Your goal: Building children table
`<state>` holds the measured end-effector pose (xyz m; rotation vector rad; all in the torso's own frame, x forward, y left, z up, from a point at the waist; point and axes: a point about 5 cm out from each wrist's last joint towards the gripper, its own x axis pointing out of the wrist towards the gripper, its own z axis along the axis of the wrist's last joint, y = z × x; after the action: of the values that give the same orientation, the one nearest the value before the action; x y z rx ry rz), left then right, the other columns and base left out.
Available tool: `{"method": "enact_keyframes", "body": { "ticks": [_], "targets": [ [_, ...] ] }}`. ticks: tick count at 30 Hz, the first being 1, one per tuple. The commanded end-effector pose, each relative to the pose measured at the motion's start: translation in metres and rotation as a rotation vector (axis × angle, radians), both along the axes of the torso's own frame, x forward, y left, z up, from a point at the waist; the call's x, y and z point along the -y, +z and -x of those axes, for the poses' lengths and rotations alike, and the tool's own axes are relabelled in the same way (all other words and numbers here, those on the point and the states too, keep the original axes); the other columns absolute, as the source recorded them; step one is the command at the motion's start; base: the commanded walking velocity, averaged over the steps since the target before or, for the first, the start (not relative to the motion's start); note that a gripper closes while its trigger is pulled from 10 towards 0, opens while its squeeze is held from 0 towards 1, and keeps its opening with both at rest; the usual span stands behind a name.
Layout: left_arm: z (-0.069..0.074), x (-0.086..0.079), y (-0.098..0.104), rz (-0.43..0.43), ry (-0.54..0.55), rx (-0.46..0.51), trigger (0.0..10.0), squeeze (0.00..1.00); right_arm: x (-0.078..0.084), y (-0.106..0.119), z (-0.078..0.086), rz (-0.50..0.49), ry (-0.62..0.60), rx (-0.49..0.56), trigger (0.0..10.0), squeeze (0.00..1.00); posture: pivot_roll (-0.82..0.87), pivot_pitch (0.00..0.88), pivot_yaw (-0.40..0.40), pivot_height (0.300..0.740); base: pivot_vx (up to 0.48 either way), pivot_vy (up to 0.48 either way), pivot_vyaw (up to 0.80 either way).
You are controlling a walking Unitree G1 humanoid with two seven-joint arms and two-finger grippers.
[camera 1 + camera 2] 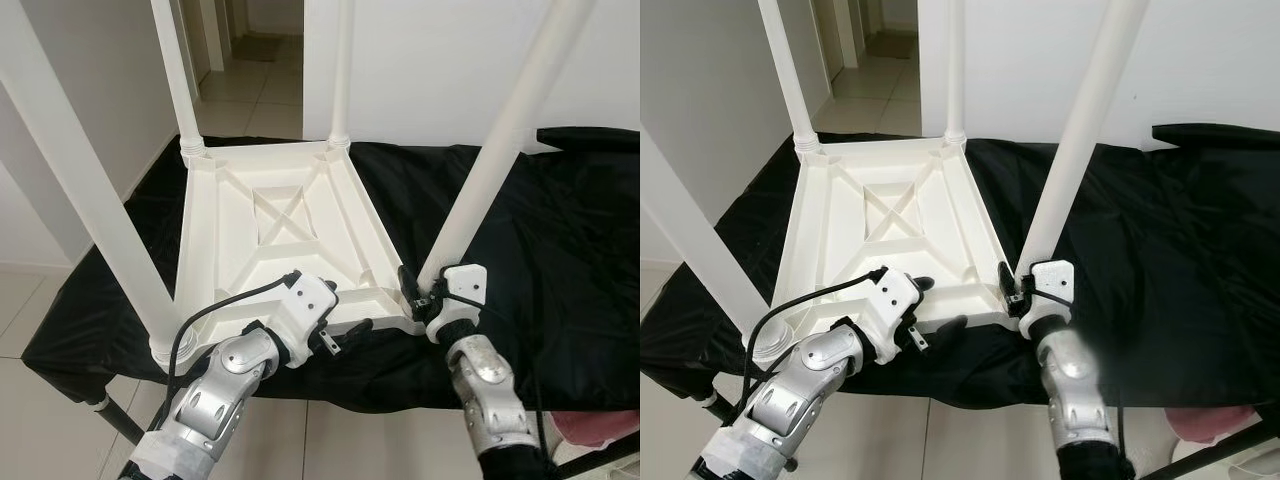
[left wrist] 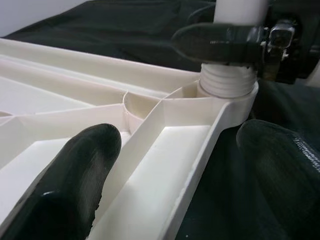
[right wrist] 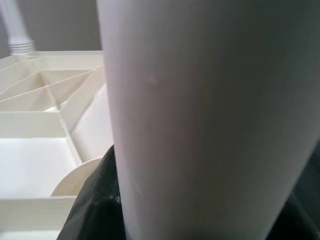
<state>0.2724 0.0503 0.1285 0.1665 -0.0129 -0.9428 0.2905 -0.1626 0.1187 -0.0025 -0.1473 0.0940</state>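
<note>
A white plastic children's table (image 1: 280, 215) lies upside down on a black cloth, its ribbed underside facing up. Legs stand in its corners: near left (image 1: 90, 200), far left (image 1: 178, 80), far right (image 1: 342, 70) and near right (image 1: 500, 150). My right gripper (image 1: 425, 295) is shut on the near right leg just above its threaded base (image 2: 227, 82); that leg (image 3: 210, 115) looms close in the right wrist view. My left gripper (image 1: 938, 306) is open and straddles the table's near rim (image 2: 195, 170), one finger (image 2: 75, 185) inside the rim and the other (image 2: 280, 170) outside.
The black cloth (image 1: 560, 250) covers a low platform with a dark frame leg (image 1: 120, 420) at the near left. Pale tiled floor surrounds it, with a doorway (image 1: 255, 50) beyond and a white wall (image 1: 430, 70) behind. Something pink (image 1: 600, 430) lies at the near right.
</note>
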Motion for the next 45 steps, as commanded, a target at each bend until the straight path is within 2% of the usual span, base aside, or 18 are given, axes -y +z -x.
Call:
{"method": "enact_keyframes", "body": {
  "ticks": [1,6,8,9,11,14,15,16,19,21,24,25,32,34,37,42,43,45],
  "targets": [
    [-0.003,-0.004,-0.002,-0.002,0.041,0.005,10.0,0.00,0.001,-0.014,0.004,-0.023,-0.046,-0.068,10.0,0.00,-0.03,0.000,0.002,0.740,0.000,0.000,0.00],
    [-0.004,-0.007,-0.002,0.019,0.076,-0.003,10.0,0.00,-0.011,-0.018,0.010,-0.068,-0.117,-0.097,10.0,0.00,-0.03,0.000,-0.006,0.740,0.000,0.000,0.00],
    [-0.004,-0.007,-0.002,0.019,0.076,-0.003,10.0,0.00,-0.011,-0.018,0.010,-0.068,-0.117,-0.097,10.0,0.00,-0.03,0.000,-0.006,0.740,0.000,0.000,0.00],
    [-0.004,-0.007,-0.002,0.025,0.084,-0.008,10.0,0.00,-0.020,-0.018,0.013,-0.084,-0.102,-0.100,10.0,0.00,-0.03,0.000,0.000,0.740,0.000,0.000,0.00],
    [-0.004,-0.007,-0.002,0.029,0.086,-0.013,10.0,0.00,-0.024,-0.017,0.016,-0.084,-0.088,-0.095,10.0,0.00,-0.04,0.000,0.006,0.740,0.000,0.000,0.00],
    [-0.003,-0.007,-0.003,0.029,0.084,-0.014,10.0,0.00,-0.025,-0.016,0.018,-0.085,-0.078,-0.091,10.0,0.00,-0.04,0.000,0.005,0.740,0.000,0.000,0.00],
    [-0.002,-0.007,-0.003,0.024,0.082,-0.012,10.0,0.00,-0.022,-0.014,0.019,-0.085,-0.073,-0.079,10.0,0.46,-0.04,0.000,0.005,0.740,0.000,0.000,0.00],
    [-0.003,-0.009,-0.003,0.022,0.087,-0.012,10.0,0.00,-0.016,-0.012,0.019,-0.067,-0.067,-0.065,10.0,1.00,-0.04,0.000,0.011,0.740,0.000,0.000,0.00],
    [-0.004,-0.011,-0.003,0.019,0.090,-0.011,10.0,0.00,-0.010,-0.009,0.018,-0.062,-0.050,-0.048,10.0,1.00,-0.04,0.000,0.014,0.740,0.000,0.000,0.00],
    [-0.006,-0.013,-0.002,0.008,0.079,0.000,10.0,0.00,0.000,-0.004,0.017,-0.029,0.017,-0.033,10.0,1.00,-0.04,0.000,0.022,0.740,0.000,0.000,0.00],
    [-0.007,-0.014,-0.001,-0.002,0.075,0.005,10.0,0.00,0.002,-0.003,0.016,-0.015,0.050,-0.031,10.0,1.00,-0.04,0.000,0.024,0.740,0.000,0.000,0.00],
    [-0.011,-0.018,0.001,-0.017,0.077,0.018,10.0,0.00,0.009,0.002,0.011,0.009,0.134,-0.022,10.0,0.00,-0.04,0.000,0.026,0.740,0.000,0.000,0.00],
    [-0.012,-0.021,0.001,-0.035,0.071,0.023,10.0,0.00,0.013,0.006,0.004,0.044,0.233,-0.006,10.0,0.00,-0.04,0.000,0.032,0.740,0.000,0.000,0.00],
    [-0.013,-0.017,0.000,-0.040,0.061,0.019,10.0,0.00,0.009,0.009,-0.003,0.090,0.354,-0.001,10.0,0.00,-0.04,0.000,0.048,0.740,0.000,0.000,0.00],
    [-0.012,-0.013,0.001,-0.035,0.051,0.017,10.0,0.00,0.006,0.012,-0.007,0.137,0.454,-0.007,10.0,0.00,-0.05,0.000,0.051,0.740,0.000,0.000,0.00],
    [-0.010,-0.010,0.002,-0.027,0.038,0.014,10.0,0.00,0.009,0.011,-0.012,0.214,0.557,-0.037,10.0,0.00,-0.05,0.000,0.056,0.740,0.000,0.000,0.00],
    [-0.009,-0.009,0.002,-0.027,0.034,0.013,10.0,0.00,0.010,0.011,-0.013,0.223,0.593,-0.047,7.5,0.00,-0.05,0.000,0.061,0.740,0.000,0.000,0.00],
    [-0.008,-0.009,0.001,-0.028,0.030,0.012,10.0,0.00,0.010,0.010,-0.013,0.221,0.629,-0.053,7.5,0.00,-0.05,0.000,0.061,0.740,0.000,0.000,0.00]
  ]
}}
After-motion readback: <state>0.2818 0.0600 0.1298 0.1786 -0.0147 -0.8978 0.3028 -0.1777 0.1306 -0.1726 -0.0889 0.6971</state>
